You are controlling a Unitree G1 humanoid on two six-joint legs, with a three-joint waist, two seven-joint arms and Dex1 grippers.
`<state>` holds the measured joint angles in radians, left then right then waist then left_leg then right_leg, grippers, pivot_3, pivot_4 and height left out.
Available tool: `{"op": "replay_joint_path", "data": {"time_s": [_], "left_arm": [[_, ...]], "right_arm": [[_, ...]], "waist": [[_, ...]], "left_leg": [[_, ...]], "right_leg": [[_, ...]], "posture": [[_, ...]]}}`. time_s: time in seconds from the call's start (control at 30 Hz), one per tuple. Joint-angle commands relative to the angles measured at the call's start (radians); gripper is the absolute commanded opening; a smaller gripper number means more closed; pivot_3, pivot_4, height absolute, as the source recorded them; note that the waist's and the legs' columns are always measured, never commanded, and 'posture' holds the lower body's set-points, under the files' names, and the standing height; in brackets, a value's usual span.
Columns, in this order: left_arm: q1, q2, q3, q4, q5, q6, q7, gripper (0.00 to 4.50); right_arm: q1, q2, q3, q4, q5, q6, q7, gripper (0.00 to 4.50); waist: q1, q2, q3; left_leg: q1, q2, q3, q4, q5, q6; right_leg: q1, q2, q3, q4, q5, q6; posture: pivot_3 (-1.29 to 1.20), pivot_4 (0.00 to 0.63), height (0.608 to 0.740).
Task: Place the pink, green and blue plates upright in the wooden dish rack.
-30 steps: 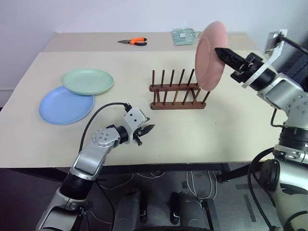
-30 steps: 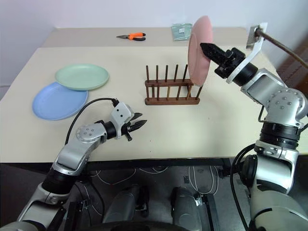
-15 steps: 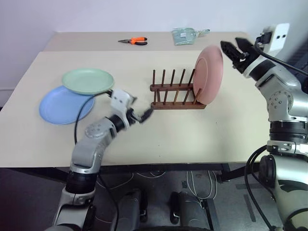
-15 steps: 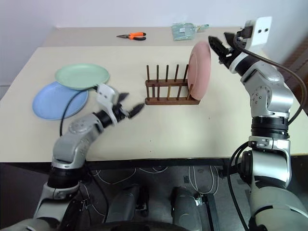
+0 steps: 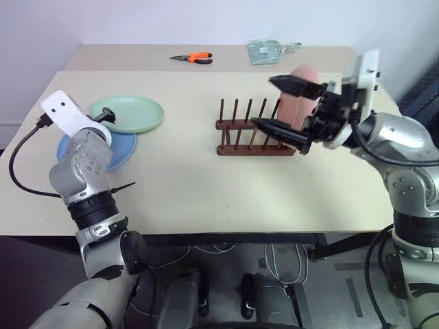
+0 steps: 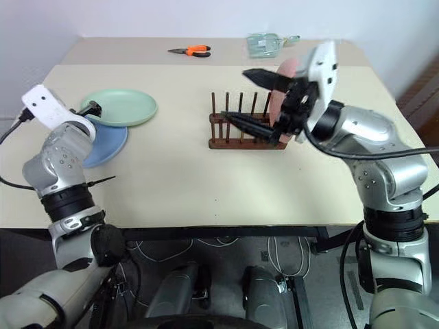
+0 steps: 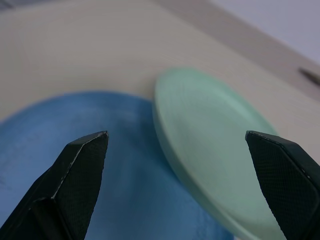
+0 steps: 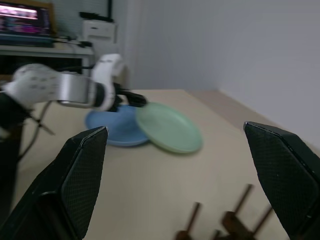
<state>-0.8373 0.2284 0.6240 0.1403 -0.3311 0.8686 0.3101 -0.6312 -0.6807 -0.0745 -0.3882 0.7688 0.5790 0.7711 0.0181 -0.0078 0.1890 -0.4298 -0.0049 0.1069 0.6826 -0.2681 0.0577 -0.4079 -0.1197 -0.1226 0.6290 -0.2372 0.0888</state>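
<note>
Wooden dish rack [image 5: 254, 136] mid-table, pink plate [image 5: 300, 103] upright in its right-end slot. Right gripper [image 5: 281, 104] spread wide and empty, pointing left just in front of plate and rack. Left gripper [image 7: 175, 150] spread wide and empty, well left of the rack, above green plate [image 5: 127, 114], which overlaps blue plate [image 5: 118, 149]. Both lying flat.

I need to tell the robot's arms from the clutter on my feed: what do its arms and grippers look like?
Both arms are silver-grey metal with rounded joint housings and black bands between segments. Each wrist carries a white camera block, and a black cable loops from it along the arm. The left gripper and right gripper each have two black pointed jaws; the wrist views show a fine cross-hatched texture on their inner faces.
</note>
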Motion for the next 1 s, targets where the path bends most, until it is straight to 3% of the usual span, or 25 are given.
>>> {"op": "replay_joint_path", "data": {"time_s": [0.03, 0.07, 0.3, 0.43, 0.53, 0.73, 0.97, 1.0], "left_arm": [[-0.050, 0.029, 0.038, 0.125, -0.055, -0.020, -0.034, 3.99], [-0.063, 0.034, 0.054, 0.162, -0.066, -0.031, -0.031, 3.76], [-0.084, 0.064, 0.041, 0.234, -0.107, -0.119, -0.079, 0.16], [-0.015, 0.027, -0.128, -0.051, -0.157, -0.165, -0.281, 0.03], [0.058, 0.011, -0.224, -0.246, -0.189, -0.105, -0.330, 0.03], [0.123, -0.072, -0.282, -0.555, -0.325, 0.140, -0.224, 0.03], [0.118, -0.176, -0.234, -0.691, -0.487, 0.295, -0.100, 0.03], [0.120, -0.175, -0.236, -0.698, -0.497, 0.304, -0.093, 0.01]], "right_arm": [[0.063, 0.032, 0.059, -0.093, -0.023, 0.006, -0.021, 4.50], [0.084, 0.036, 0.077, -0.107, -0.041, 0.002, -0.024, 4.50], [0.130, 0.032, 0.133, -0.089, -0.140, 0.017, -0.050, 4.50], [0.091, 0.037, 0.187, -0.048, -0.291, -0.042, -0.081, 4.50], [0.049, 0.046, 0.268, -0.018, -0.448, -0.132, -0.099, 4.50], [-0.047, 0.096, 0.409, 0.130, -0.745, -0.374, -0.146, 4.50], [-0.104, 0.152, 0.474, 0.288, -0.922, -0.574, -0.151, 4.50], [-0.111, 0.157, 0.476, 0.309, -0.942, -0.592, -0.156, 4.25]], "waist": [[-0.004, -0.001, 0.000], [-0.005, -0.001, 0.000], [-0.007, -0.002, 0.001], [-0.005, -0.003, 0.002], [-0.008, -0.003, 0.002], [-0.016, -0.003, 0.002], [-0.015, -0.003, 0.002], [-0.015, -0.003, 0.002]], "left_leg": [[0.000, 0.000, 0.000, 0.000, 0.000, 0.000], [0.000, 0.000, 0.000, -0.001, 0.000, 0.000], [0.000, 0.000, 0.001, -0.001, 0.001, -0.002], [0.000, 0.000, 0.002, -0.001, 0.001, -0.002], [0.000, 0.000, 0.001, -0.001, 0.000, -0.004], [0.001, 0.000, 0.002, -0.001, 0.002, -0.004], [0.001, 0.000, 0.001, -0.001, 0.002, -0.004], [0.001, 0.000, 0.001, -0.001, 0.002, -0.004]], "right_leg": [[0.000, 0.000, 0.000, 0.000, 0.000, 0.000], [0.000, 0.000, 0.000, 0.000, 0.000, 0.000], [-0.001, 0.001, 0.000, 0.000, 0.000, 0.000], [-0.002, 0.001, 0.000, 0.000, 0.000, 0.000], [-0.002, 0.000, 0.001, 0.000, 0.000, 0.000], [-0.001, 0.001, 0.002, 0.001, 0.000, 0.000], [-0.001, 0.002, 0.002, 0.000, 0.000, 0.000], [-0.001, 0.002, 0.002, 0.000, 0.000, 0.000]], "posture": [[0.00, 0.150, 0.740], [0.00, 0.150, 0.740], [0.00, 0.150, 0.740], [0.00, 0.150, 0.740], [0.00, 0.150, 0.740], [0.00, 0.150, 0.740], [0.00, 0.150, 0.740], [0.00, 0.150, 0.740]]}}
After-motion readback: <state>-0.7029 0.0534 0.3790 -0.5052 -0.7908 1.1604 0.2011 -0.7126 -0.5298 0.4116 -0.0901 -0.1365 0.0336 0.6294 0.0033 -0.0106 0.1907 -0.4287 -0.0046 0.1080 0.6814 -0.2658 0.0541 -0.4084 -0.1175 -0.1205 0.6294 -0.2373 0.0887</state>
